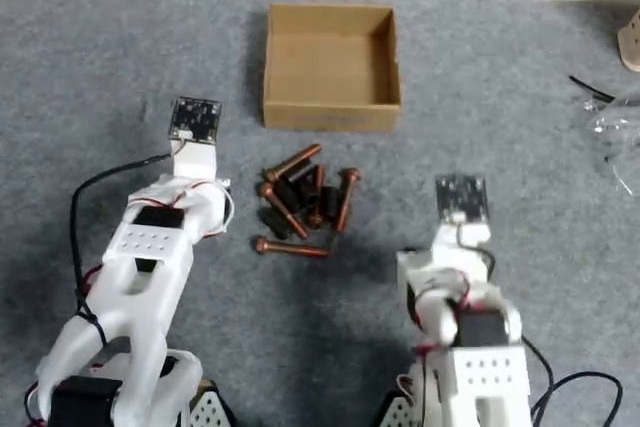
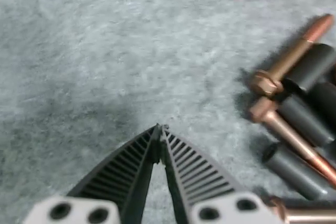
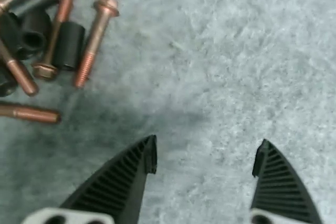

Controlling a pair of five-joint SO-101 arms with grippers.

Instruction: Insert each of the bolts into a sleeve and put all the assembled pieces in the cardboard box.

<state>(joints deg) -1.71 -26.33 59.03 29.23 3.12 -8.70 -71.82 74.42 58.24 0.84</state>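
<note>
Several copper bolts [image 1: 292, 163] and black sleeves [image 1: 290, 193] lie in a loose pile on the grey carpet, just in front of the open cardboard box [image 1: 331, 107]. None of the bolts I can see sits in a sleeve. My left gripper [image 2: 159, 129] is shut with nothing in it, low over bare carpet to the left of the pile; a bolt [image 2: 292, 56] and a sleeve [image 2: 303, 120] lie close beside it. My right gripper [image 3: 206, 153] stands open and empty over carpet to the right of the pile, a short way from a bolt [image 3: 96, 40] and a sleeve [image 3: 68, 45].
The left arm [image 1: 150, 247] and the right arm [image 1: 465, 307] flank the pile. One bolt [image 1: 290, 246] lies apart at the pile's near edge. Clear plastic bits and a black wire [image 1: 605, 112] sit at the far right. Inside the box I see only bare cardboard.
</note>
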